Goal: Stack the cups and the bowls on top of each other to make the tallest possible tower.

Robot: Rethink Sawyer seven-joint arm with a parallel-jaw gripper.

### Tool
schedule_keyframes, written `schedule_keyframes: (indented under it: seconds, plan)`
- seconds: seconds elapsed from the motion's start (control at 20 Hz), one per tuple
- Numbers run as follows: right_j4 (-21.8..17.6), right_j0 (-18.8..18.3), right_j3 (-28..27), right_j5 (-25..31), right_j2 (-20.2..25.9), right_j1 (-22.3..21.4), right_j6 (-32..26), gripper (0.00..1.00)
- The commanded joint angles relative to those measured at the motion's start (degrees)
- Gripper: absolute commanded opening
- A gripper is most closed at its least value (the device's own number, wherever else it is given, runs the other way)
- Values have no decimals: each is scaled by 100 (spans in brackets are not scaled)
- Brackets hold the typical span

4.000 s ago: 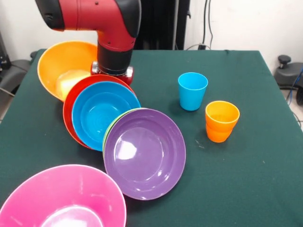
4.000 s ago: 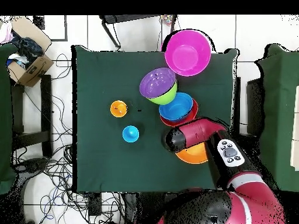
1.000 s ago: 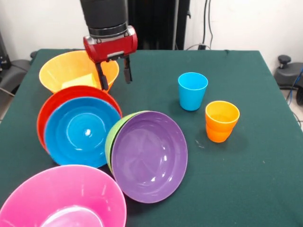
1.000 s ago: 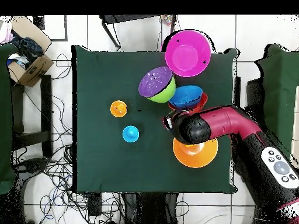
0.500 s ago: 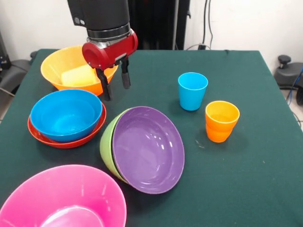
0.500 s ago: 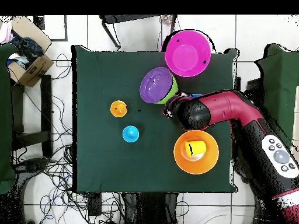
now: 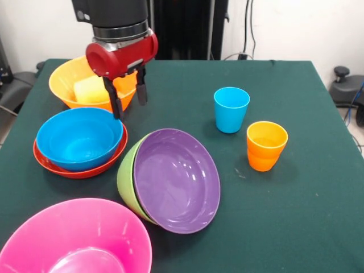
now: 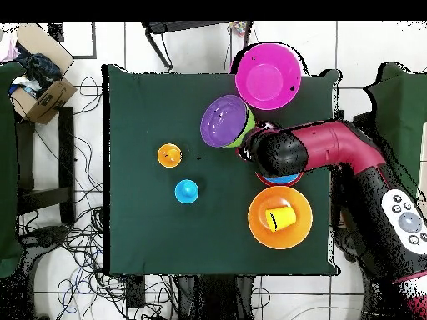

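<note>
While nothing is stacked into a proper tower yet, the layout reads like this from the front view, near edge first: pink bowl point(image 7: 77, 239) sits closest to camera, big, glossy, upright, partly cut off by the frame. Just behind it the purple bowl point(image 7: 176, 179) is nested in the green bowl point(image 7: 126, 177), the pair tipped on its side with the opening facing the camera. To their left the blue bowl point(image 7: 78, 139) sits upright inside the red-orange bowl point(image 7: 79, 168), both flat on the green table cloth point(image 7: 296, 216). On the other side, well apart, stand the nested orange cups point(image 7: 266, 145) and behind them the blue cup point(image 7: 231, 109), both upright, tapered, smooth plastic. Gripper point(image 7: 126, 95) hangs beside the right rim of the blue/red-orange pair, between it and the purple/green pair; the two black fingers are spread with a gap and hold nothing. Key relation: blue bowl's right rim lies well below and to the left of the jaws, so a move left and down gets one finger inside the rim, my guess at the next pick. Farthest back, the orange bowl holds the yellow cup point(image 7: 91, 90) lying in it. Thin slick rims may slip in a pinch.
</note>
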Motion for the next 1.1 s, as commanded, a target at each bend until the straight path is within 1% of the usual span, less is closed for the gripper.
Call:
schedule_keyframes:
  seconds: [0.05,0.3,0.5,0.85,1.1]
  plan:
    - [-135,78,-737,762,-193,379,-1920,100]
    - [-269,102,-1055,613,-213,646,-1996,100]
    - [-339,93,-1081,444,-277,795,-1853,100]
    - [-196,18,-1015,267,-484,927,-1033,100]
    - [150,5,-859,366,-669,805,-189,100]
